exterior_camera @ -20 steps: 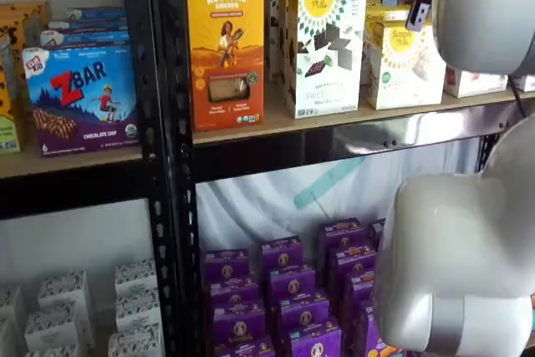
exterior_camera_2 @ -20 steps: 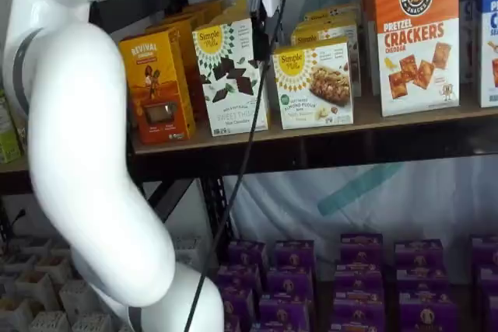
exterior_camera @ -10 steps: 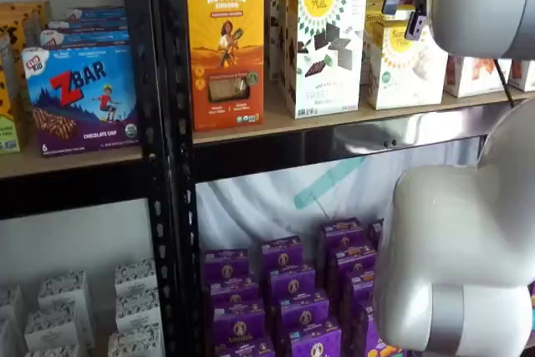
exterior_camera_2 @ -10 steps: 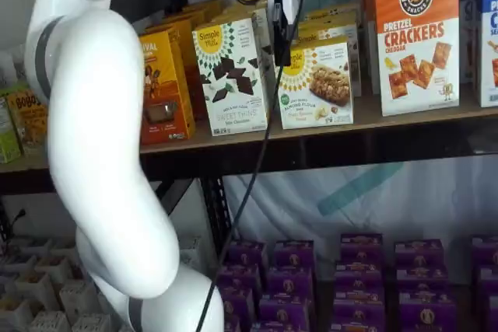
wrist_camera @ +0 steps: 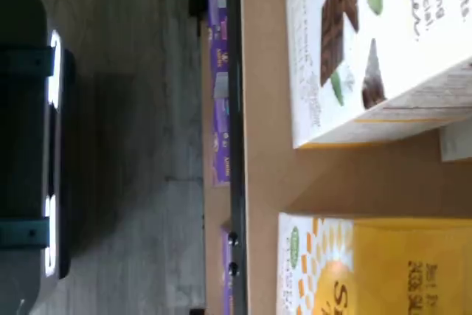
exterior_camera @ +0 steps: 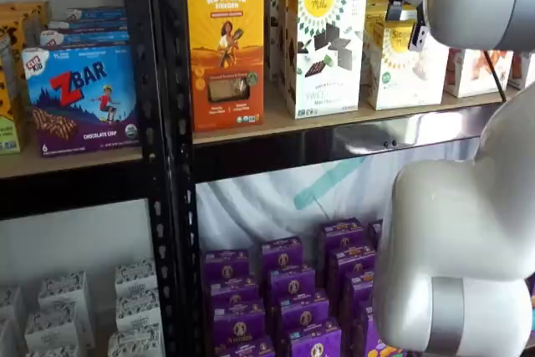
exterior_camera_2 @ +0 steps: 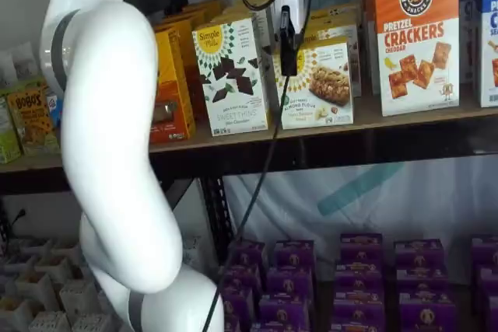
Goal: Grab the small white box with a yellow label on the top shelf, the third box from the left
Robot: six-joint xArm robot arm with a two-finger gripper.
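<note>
The small white box (exterior_camera_2: 319,83) stands on the top shelf (exterior_camera_2: 405,117), with a yellow sunburst circle and a yellow top edge. It also shows in a shelf view (exterior_camera: 399,66), partly behind the arm, and in the wrist view (wrist_camera: 369,271). My gripper (exterior_camera_2: 288,46) hangs from its white body in front of the box's left front edge, level with its top. Its black fingers show as one dark strip with no plain gap and nothing held. In a shelf view only a dark tip of the gripper (exterior_camera: 417,36) shows beside the arm.
A taller white Simple Mills box (exterior_camera_2: 231,75) with chocolate squares stands just left of the small one. An orange Revival box (exterior_camera: 224,48) is further left, and an orange pretzel cracker box (exterior_camera_2: 416,36) is to the right. Purple boxes (exterior_camera_2: 358,277) fill the lower shelf. The white arm (exterior_camera_2: 109,153) blocks the left.
The gripper has moved right along the top shelf, from in front of the taller box to the small white box's left edge. The arm has swung right with it.
</note>
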